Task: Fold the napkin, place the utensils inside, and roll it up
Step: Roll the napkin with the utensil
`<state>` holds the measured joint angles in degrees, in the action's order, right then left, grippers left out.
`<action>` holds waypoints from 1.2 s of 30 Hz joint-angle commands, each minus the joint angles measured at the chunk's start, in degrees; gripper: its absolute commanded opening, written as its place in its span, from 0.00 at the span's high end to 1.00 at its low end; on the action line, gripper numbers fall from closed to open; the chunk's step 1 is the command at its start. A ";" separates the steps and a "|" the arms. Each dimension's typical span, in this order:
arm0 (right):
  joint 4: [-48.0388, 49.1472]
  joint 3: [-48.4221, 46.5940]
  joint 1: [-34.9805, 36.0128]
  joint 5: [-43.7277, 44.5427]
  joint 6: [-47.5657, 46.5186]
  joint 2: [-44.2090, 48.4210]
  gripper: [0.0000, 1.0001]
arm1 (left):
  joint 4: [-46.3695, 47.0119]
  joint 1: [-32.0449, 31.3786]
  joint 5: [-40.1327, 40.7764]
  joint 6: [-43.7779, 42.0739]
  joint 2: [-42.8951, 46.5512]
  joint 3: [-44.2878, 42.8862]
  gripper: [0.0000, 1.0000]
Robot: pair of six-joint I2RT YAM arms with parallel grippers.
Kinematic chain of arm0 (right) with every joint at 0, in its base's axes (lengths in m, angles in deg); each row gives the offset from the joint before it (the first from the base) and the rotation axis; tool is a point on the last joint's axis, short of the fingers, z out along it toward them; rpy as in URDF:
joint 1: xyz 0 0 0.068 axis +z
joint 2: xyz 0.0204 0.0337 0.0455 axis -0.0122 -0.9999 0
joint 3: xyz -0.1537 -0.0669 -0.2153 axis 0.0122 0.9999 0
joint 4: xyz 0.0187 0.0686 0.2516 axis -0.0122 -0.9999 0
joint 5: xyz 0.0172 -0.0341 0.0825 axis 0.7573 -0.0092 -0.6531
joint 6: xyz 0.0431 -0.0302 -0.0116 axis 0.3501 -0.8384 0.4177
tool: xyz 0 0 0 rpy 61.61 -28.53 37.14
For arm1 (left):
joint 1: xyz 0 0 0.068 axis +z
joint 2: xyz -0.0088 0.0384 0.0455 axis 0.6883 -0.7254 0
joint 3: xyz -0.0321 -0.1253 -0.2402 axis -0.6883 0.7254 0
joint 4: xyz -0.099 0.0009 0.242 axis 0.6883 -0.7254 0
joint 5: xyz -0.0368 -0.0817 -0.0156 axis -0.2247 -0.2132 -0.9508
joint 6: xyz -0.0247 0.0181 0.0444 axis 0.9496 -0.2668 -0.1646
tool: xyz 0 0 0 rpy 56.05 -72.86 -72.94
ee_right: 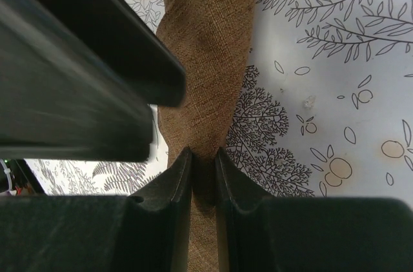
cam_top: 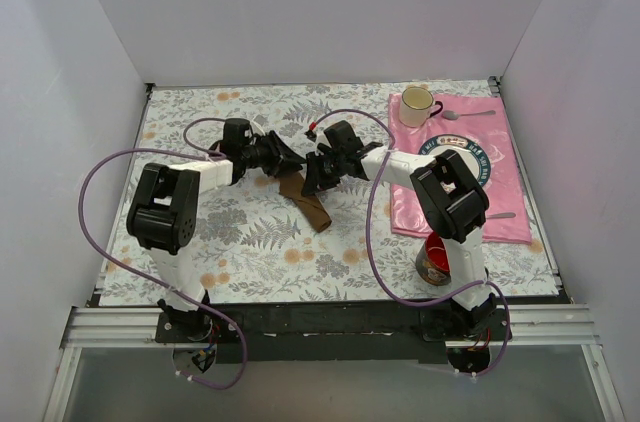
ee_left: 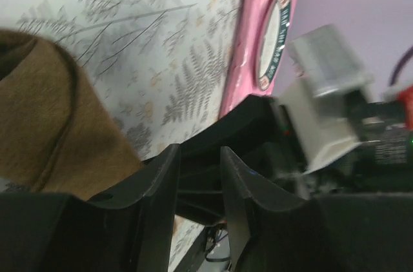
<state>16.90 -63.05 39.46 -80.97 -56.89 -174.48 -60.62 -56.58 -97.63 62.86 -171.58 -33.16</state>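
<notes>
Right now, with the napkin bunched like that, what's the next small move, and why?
Probably slide the left claw sideways onto the napkin and pinch it. The right claw alone is shut on the napkin, which is twisted into a narrow strip; the left claw is open, with the napkin beside it, not inside. Two grips could spread it flat.

both arms reach forward with elbows raised and forearms angled inward, so the wrists nearly meet. the left gripper (ee_left: pixel 197 153) has its jaws slightly apart, nothing between them. the right gripper (ee_right: pixel 204 155) is pinched tight on the napkin (ee_right: pixel 206 53).
</notes>
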 commanded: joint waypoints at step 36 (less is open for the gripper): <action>-7.68 8.43 3.95 8.45 -4.96 13.76 0.46 | -2.97 0.69 2.90 -5.01 -1.85 3.45 0.70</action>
<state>11.08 -55.45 42.78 -73.41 -61.41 -165.40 -59.19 -56.69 -97.14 60.28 -176.39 -28.40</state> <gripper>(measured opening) 0.537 0.294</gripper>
